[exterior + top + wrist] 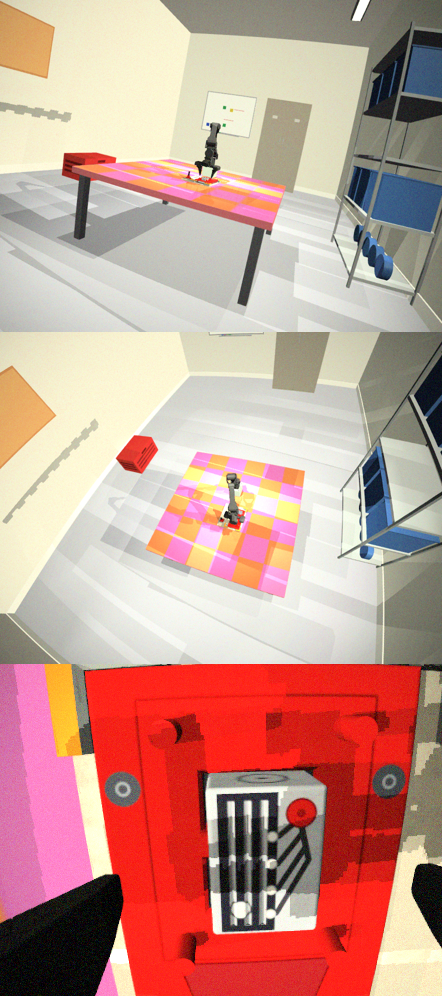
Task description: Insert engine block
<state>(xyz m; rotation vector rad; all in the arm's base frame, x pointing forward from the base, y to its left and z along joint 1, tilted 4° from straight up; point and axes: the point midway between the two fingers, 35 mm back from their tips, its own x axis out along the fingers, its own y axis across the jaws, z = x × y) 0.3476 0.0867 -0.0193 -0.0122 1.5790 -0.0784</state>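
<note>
Engine block (pixel 265 859) lies lengthwise (circle-marked end facing top).

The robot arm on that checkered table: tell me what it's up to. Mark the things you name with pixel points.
The arm is fitting a pale engine block (pixel 265 854) into the opening in a red car body (pixel 240 729). Its gripper (pixel 206 175) (pixel 270 883) is open, a finger on either side of the block, touching neither side. The block stands in the opening; whether it is fully down, I can't tell. The gripper hasn't yet withdrawn from around it.

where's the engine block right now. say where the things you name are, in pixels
In the wrist view, the engine block (pixel 266 854) sits at the opening in the middle of the red car body (pixel 235 739), between the open gripper's (pixel 267 884) spread fingers.
</note>
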